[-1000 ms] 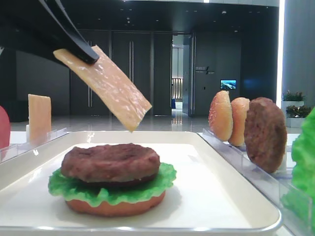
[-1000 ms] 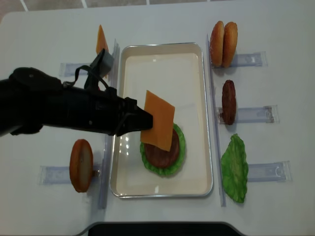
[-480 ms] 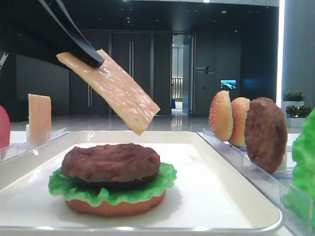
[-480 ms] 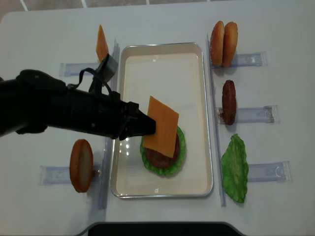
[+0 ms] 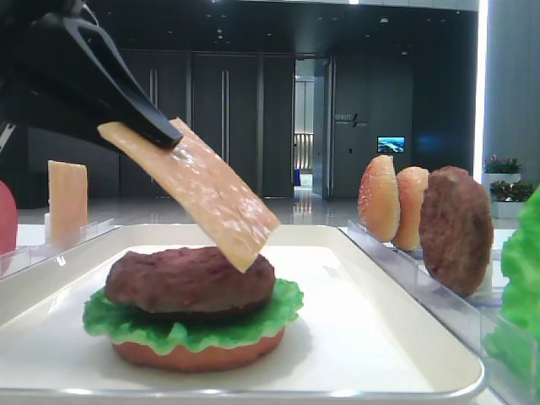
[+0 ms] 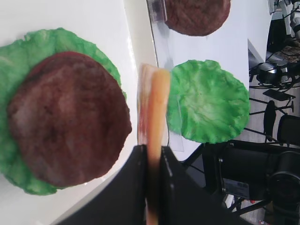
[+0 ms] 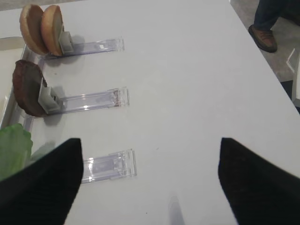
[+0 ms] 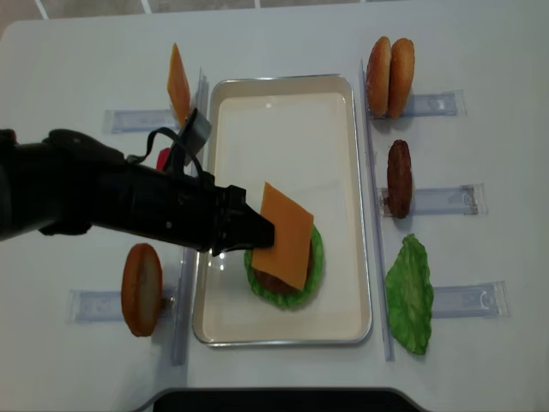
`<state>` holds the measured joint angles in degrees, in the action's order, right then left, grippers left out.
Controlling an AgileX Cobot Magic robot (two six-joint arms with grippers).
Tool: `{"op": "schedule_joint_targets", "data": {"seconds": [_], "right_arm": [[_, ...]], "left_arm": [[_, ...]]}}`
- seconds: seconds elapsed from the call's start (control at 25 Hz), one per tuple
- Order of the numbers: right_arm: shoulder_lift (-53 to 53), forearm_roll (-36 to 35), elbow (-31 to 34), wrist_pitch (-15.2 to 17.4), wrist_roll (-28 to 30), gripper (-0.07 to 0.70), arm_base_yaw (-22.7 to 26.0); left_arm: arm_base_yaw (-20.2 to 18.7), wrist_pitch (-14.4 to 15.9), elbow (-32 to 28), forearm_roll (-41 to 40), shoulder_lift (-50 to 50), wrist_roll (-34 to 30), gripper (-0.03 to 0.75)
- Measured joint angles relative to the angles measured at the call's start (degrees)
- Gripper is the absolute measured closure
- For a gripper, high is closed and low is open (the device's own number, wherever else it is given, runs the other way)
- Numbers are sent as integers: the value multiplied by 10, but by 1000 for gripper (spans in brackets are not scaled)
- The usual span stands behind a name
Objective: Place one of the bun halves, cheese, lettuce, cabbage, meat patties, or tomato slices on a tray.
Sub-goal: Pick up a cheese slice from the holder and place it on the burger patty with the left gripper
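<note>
My left gripper [image 8: 257,232] is shut on one edge of the cheese [image 8: 284,236], a pale orange square slice. The slice hangs tilted over the tray [image 8: 283,103]. Its lower corner [image 5: 245,266] comes down to the top of a brown meat patty [image 5: 190,278]; I cannot tell if they touch. The patty lies on green lettuce [image 5: 186,331] and an orange bun half [image 5: 198,358] in the tray's near part. In the left wrist view the cheese [image 6: 154,101] shows edge-on between my black fingers [image 6: 136,173]. My right gripper [image 7: 150,183] stands open over bare table, off the tray's right side.
Clear racks line both sides of the tray. On the right stand two bun halves [image 8: 390,64], a patty [image 8: 399,178] and a lettuce leaf [image 8: 410,292]. On the left are another cheese slice [image 8: 177,81], a tomato slice [image 5: 7,221] and a bun half [image 8: 141,287].
The left gripper has carried the cheese a little to the right and lower, from well above the patty down to its top. The right gripper shows no earlier frame.
</note>
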<state>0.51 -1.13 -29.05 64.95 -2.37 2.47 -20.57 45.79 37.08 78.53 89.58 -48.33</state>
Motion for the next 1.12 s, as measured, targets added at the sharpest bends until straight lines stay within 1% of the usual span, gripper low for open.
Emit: {"op": "schedule_joint_targets", "data": {"seconds": [0.16,0.56,0.96,1.04,1.08,1.12], "right_arm": [[0,0,0,0,0,71,0],[0,0,0,0,0,71,0],[0,0,0,0,0,73,0],[0,0,0,0,0,73,0],[0,0,0,0,0,73,0],[0,0,0,0,0,73,0]], "left_arm": [[0,1,0,1,10,-11,684],[0,-3,0,-6,16,-13,684],[0,-33,0,-38,16,-13,684],[0,-38,0,-45,16,-13,668],[0,-42,0,-47,16,-13,647],[0,-47,0,-52,16,-13,608]]}}
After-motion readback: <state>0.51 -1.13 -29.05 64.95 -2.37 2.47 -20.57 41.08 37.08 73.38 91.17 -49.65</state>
